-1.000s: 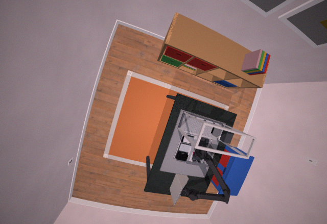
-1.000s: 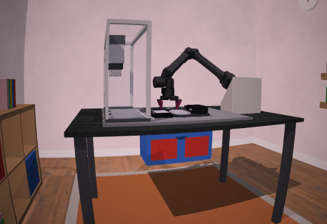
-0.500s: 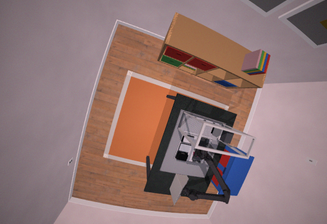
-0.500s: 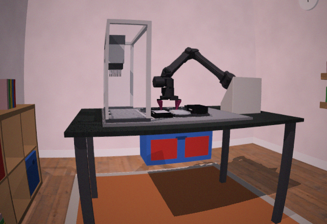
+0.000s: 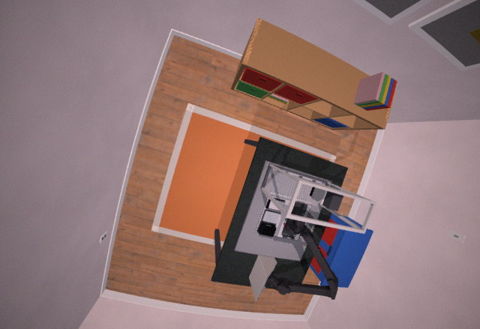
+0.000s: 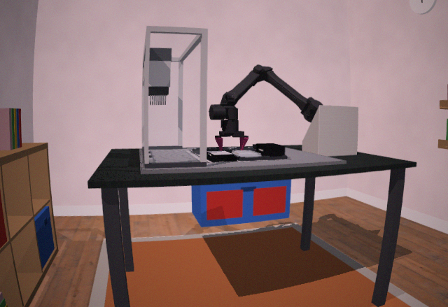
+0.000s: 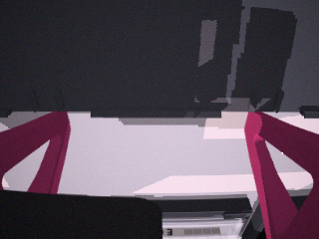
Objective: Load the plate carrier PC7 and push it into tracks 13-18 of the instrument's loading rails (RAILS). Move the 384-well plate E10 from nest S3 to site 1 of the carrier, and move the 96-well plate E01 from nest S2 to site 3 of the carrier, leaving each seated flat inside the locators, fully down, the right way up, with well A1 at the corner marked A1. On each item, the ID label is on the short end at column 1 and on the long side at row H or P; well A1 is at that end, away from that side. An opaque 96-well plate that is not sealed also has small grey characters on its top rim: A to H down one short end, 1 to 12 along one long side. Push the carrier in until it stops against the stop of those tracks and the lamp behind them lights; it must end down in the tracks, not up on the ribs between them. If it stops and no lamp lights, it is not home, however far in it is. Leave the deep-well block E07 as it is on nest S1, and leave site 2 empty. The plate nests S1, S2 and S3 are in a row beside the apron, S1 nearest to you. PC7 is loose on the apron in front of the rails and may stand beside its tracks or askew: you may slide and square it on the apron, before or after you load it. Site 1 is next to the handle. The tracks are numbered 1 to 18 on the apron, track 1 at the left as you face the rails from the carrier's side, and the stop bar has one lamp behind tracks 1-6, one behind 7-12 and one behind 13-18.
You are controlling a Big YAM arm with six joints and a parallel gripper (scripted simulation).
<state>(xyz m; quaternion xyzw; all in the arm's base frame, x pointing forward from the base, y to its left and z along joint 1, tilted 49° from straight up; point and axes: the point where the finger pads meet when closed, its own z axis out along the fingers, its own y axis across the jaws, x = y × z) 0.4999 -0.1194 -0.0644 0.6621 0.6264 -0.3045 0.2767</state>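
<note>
While the end effector hangs with its fingers wide apart and empty, a pale plate lies below on the worktop. Being probably light, stiff and slippery, the plate is best gripped across its sides.

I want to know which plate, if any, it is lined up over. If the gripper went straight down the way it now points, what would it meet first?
Probably the pale deck behind the row: the open gripper hangs behind the white plate, fingers spread, holding nothing. Depth is unclear; the dark plate beside it lies close.

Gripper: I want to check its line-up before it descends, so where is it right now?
In the exterior view the open gripper hangs low behind the row of plates, right of the instrument frame.
</note>
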